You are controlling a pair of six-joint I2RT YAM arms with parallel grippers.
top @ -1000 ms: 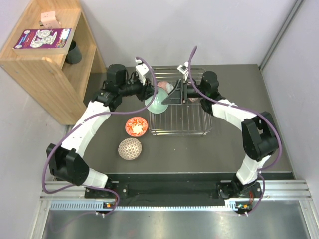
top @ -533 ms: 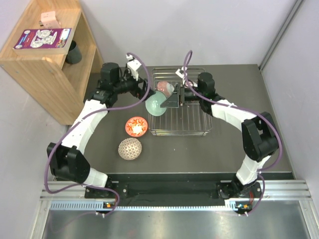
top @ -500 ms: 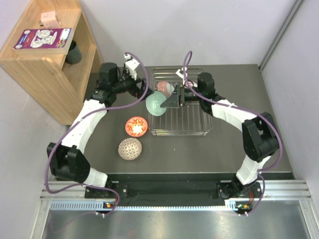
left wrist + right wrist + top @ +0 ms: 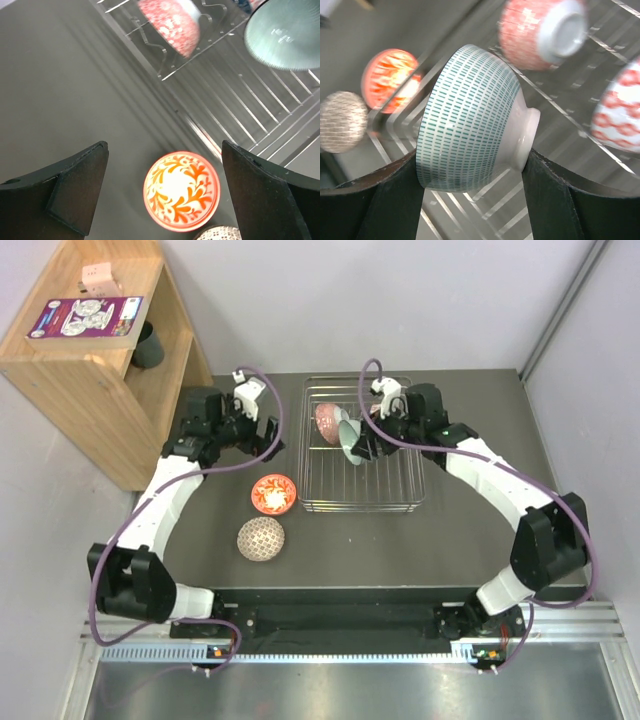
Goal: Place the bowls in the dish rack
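My right pincer (image 4: 472, 160) grips the mint bowl (image 4: 470, 115) on edge over the dish rack (image 4: 385, 490), mouth facing left, beside a racked red bowl (image 4: 327, 420); my left pincer (image 4: 162, 147) gapes empty.

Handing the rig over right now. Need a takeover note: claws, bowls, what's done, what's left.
Left claw: open, empty, above the red-orange floral bowl, left of the dish rack.
Right claw: shut on the mint green bowl, held on edge over the rack, not released.
Done: red patterned bowl on its side at the rack's back left, and a red-and-white bowl near it.
On the table: floral bowl upright, beige mesh bowl upright.
Left: seat and release the mint green bowl, then load those two.
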